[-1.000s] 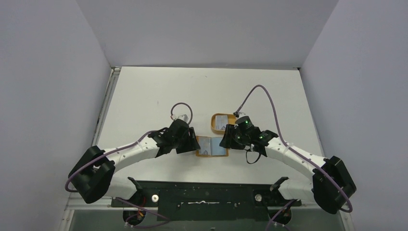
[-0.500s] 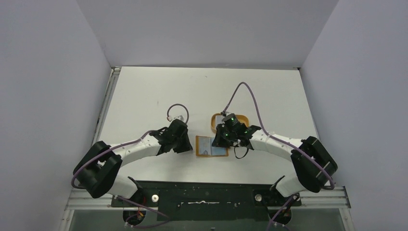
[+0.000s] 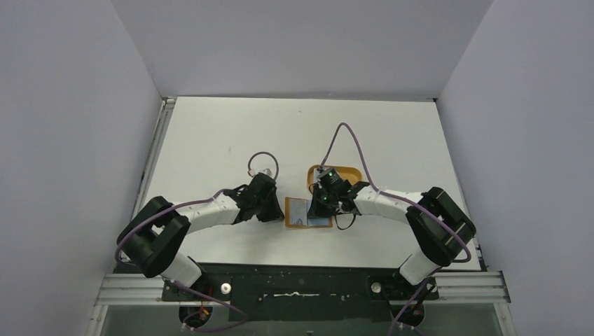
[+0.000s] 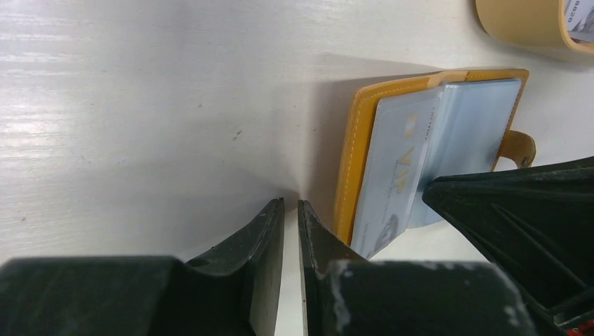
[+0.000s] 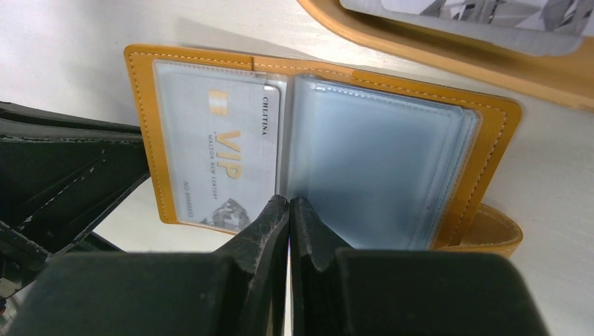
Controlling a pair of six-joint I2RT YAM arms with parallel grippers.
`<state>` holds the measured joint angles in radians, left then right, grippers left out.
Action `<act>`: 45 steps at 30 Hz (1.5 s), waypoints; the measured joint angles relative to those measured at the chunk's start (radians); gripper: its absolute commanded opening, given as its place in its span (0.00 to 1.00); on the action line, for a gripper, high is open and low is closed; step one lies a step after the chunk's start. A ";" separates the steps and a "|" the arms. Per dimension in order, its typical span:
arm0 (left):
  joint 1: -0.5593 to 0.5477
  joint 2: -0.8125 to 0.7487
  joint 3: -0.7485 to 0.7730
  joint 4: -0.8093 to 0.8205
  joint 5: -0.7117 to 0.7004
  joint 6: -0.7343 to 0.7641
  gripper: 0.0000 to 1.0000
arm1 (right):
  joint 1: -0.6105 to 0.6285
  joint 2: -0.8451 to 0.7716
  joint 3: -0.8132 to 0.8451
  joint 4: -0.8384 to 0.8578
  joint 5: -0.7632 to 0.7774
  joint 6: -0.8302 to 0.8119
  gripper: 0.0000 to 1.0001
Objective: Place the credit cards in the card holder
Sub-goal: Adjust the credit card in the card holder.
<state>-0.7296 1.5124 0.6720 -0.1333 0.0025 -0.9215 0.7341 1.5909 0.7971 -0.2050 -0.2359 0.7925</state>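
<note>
The tan-orange card holder [image 3: 308,212] lies open on the table. A silvery VIP credit card [image 5: 224,154] sits in its left pocket, with clear empty sleeves [image 5: 378,168] on the right half. My right gripper [image 5: 289,201] is shut, its tips at the near edge of the holder's middle fold. My left gripper [image 4: 291,204] is shut and empty on the table just left of the holder's stitched edge [image 4: 357,140]. Another grey-white card [image 5: 476,17] lies in the orange tray.
The orange oval tray [image 3: 352,170] stands just behind the holder, close to my right wrist. The holder's snap strap [image 5: 497,227] sticks out at its right side. The two grippers [image 3: 278,213] [image 3: 323,208] flank the holder closely.
My right arm has folded in and its wrist has swung left over the tray's left part. Its fingertips stay at the holder. My left gripper has barely shifted.
</note>
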 measured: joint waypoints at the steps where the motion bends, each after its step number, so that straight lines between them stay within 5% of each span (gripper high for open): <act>1: 0.000 0.002 0.000 0.006 0.005 -0.001 0.11 | 0.000 0.003 0.001 0.000 0.000 0.000 0.00; 30: 0.000 0.029 0.000 0.057 0.057 -0.010 0.11 | 0.022 0.043 0.035 0.002 -0.006 -0.002 0.01; 40: 0.020 -0.012 -0.006 -0.002 0.032 -0.006 0.27 | 0.011 -0.091 0.036 -0.071 0.003 -0.014 0.22; 45: 0.025 -0.063 -0.013 -0.065 -0.002 0.011 0.48 | -0.043 -0.200 0.039 -0.131 0.021 -0.042 0.40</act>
<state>-0.7044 1.4490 0.6594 -0.1986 0.0002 -0.9108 0.6914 1.3911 0.8364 -0.3363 -0.2153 0.7506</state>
